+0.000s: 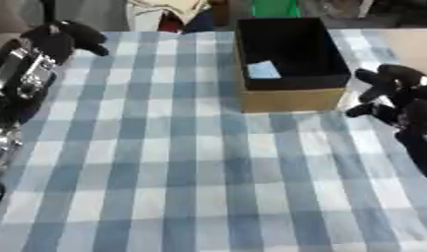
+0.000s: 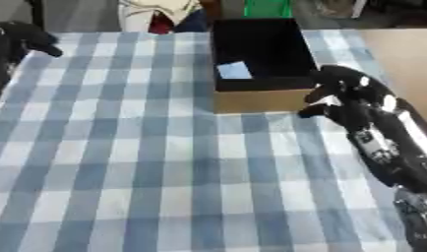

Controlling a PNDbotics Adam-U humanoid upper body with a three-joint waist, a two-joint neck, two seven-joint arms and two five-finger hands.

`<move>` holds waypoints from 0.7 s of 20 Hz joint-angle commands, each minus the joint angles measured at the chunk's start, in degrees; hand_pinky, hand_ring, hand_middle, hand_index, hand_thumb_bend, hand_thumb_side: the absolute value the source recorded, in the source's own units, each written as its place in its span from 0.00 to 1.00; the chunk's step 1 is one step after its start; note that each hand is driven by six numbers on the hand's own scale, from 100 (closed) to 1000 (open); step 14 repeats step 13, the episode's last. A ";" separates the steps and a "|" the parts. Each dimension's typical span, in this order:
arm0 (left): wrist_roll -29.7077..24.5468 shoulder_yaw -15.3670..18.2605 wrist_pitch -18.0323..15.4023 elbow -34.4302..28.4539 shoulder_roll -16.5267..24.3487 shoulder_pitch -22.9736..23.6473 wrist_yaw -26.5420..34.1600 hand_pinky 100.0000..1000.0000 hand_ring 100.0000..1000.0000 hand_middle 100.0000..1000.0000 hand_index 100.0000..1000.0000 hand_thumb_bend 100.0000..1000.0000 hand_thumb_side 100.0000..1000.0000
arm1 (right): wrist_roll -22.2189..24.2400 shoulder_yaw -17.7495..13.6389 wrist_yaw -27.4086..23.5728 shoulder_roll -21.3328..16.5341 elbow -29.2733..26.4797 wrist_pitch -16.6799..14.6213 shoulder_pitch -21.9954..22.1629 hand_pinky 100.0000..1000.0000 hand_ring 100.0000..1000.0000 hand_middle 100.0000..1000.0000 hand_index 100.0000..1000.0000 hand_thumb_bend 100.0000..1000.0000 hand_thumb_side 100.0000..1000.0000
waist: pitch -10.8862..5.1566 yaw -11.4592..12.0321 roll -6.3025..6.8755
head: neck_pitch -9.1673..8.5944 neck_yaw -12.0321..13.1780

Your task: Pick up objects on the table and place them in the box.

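A cardboard box (image 1: 290,100) with a black inside stands at the far middle of the table. A small light-blue flat piece (image 1: 262,70) lies in it near the front wall. My right hand (image 2: 354,93) hovers just right of the box's front corner, fingers relaxed toward the box and holding nothing. At the far left edge my left hand (image 1: 64,35) is raised over the table, fingers loosely bent and empty. No loose object shows on the cloth itself.
A blue-and-white checked cloth (image 1: 191,172) covers the table. A bare tan surface (image 1: 415,47) shows right of the box. A green thing (image 1: 275,7) and some fabric lie beyond the far edge.
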 commanded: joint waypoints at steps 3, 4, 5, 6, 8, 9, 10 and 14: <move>-3.30 1.08 -0.04 -0.54 -3.35 0.68 0.63 0.98 0.66 0.64 0.70 0.10 0.83 | -1.60 -1.50 0.69 0.01 -1.28 -0.29 0.02 0.68 1.00 0.61 0.90 0.00 0.48 | -0.59 0.20 -0.46 | 1.05 0.06; -3.68 1.11 -0.22 -0.49 -3.77 1.02 0.66 0.98 0.66 0.64 0.70 0.10 0.83 | -1.80 -1.65 0.72 0.10 -1.28 -0.36 0.08 0.68 1.00 0.61 0.90 0.00 0.48 | -0.58 0.18 -0.50 | 1.07 0.17; -3.97 1.10 -0.33 -0.35 -4.15 1.35 0.68 0.98 0.66 0.64 0.70 0.10 0.83 | -2.05 -1.82 0.73 0.25 -1.28 -0.36 0.14 0.68 1.00 0.61 0.90 0.00 0.48 | -0.56 0.20 -0.53 | 1.01 0.25; -4.20 1.10 -0.43 -0.19 -4.52 1.69 0.65 0.98 0.66 0.64 0.70 0.10 0.83 | -2.29 -1.95 0.76 0.36 -1.28 -0.31 0.18 0.68 1.00 0.61 0.90 0.00 0.48 | -0.53 0.23 -0.53 | 0.89 0.37; -4.47 1.09 -0.54 0.15 -5.16 2.31 0.52 0.98 0.65 0.63 0.70 0.11 0.83 | -2.58 -2.06 0.84 0.42 -1.28 -0.27 0.20 0.68 1.00 0.61 0.90 0.00 0.48 | -0.49 0.20 -0.53 | 0.84 0.58; -4.60 1.03 -0.60 0.30 -5.42 2.54 0.48 0.98 0.65 0.63 0.70 0.11 0.83 | -2.69 -2.13 0.87 0.46 -1.28 -0.32 0.23 0.68 1.00 0.61 0.90 0.00 0.48 | -0.49 0.21 -0.57 | 0.88 0.53; -4.72 0.98 -0.67 0.41 -5.62 2.67 0.46 0.98 0.65 0.63 0.70 0.11 0.83 | -2.81 -2.22 0.88 0.53 -1.28 -0.38 0.26 0.68 1.00 0.61 0.90 0.00 0.48 | -0.46 0.22 -0.61 | 0.86 0.45; -4.70 1.02 -0.73 0.84 -6.34 3.12 0.51 0.98 0.64 0.62 0.70 0.12 0.83 | -3.01 -2.31 0.94 0.55 -1.28 -0.45 0.30 0.68 1.00 0.61 0.90 0.00 0.48 | -0.42 0.18 -0.59 | 0.66 0.69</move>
